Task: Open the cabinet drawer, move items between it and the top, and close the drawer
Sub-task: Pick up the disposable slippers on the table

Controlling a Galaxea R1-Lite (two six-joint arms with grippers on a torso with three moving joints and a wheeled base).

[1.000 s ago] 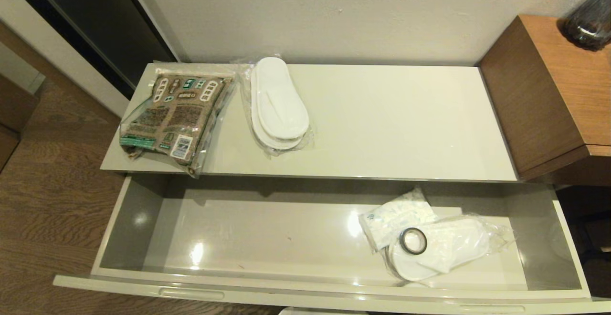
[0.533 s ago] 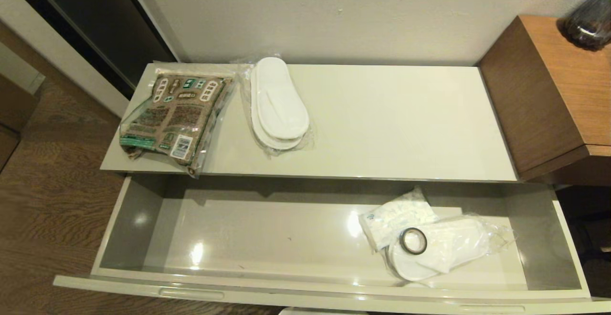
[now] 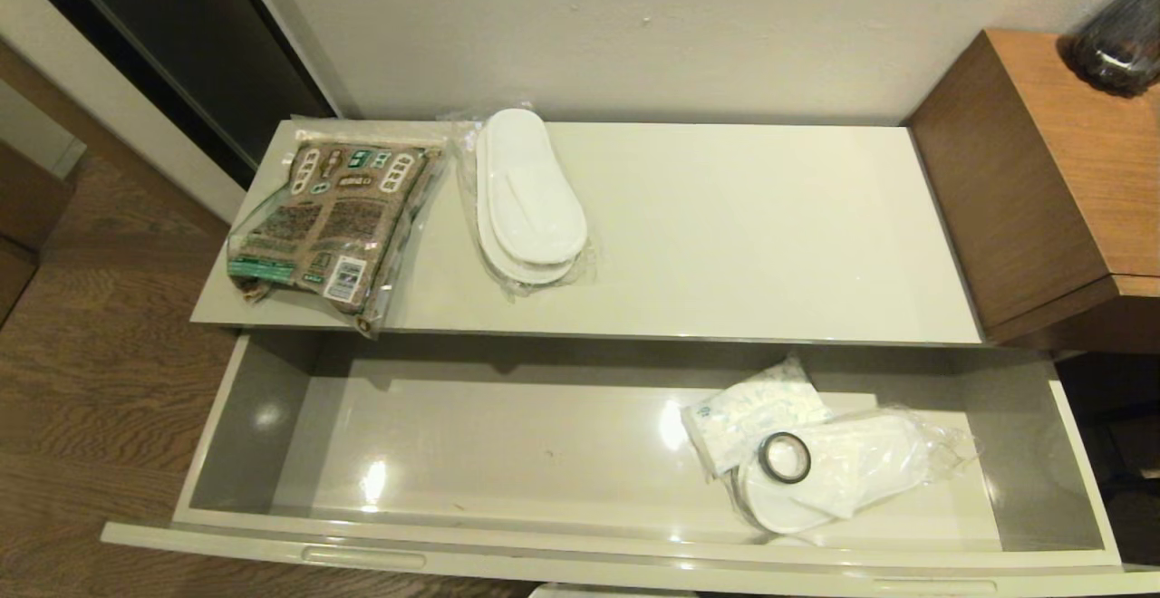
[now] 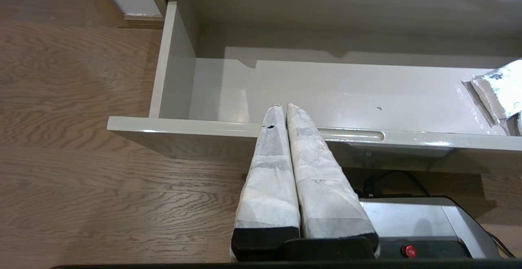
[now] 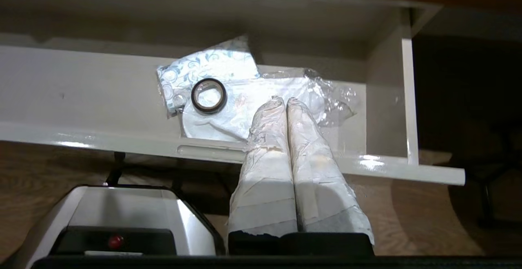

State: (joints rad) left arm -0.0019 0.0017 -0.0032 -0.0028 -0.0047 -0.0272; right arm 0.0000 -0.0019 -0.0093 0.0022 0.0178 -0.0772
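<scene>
The cabinet drawer point(image 3: 507, 453) stands pulled out wide below the top point(image 3: 752, 236). On the top lie the brown-and-green packet point(image 3: 331, 222) and one wrapped pair of white slippers point(image 3: 527, 199). In the drawer's right part lies the other wrapped pair of slippers point(image 3: 843, 471) with the black tape roll point(image 3: 785, 458) on it. My left gripper point(image 4: 284, 106) is shut and empty, in front of the drawer's left slot handle point(image 4: 350, 134). My right gripper point(image 5: 284, 100) is shut and empty, in front of the drawer's right part, near the slippers point(image 5: 244, 106) and the tape roll point(image 5: 209, 95). Neither gripper shows in the head view.
A small white crinkled sachet point(image 3: 752, 408) lies in the drawer beside the slippers. A taller brown wooden unit point(image 3: 1042, 172) with a dark glass vessel point(image 3: 1119, 36) stands to the right. Wooden floor point(image 3: 82, 353) lies to the left. My base point(image 5: 118, 216) sits below the drawer front.
</scene>
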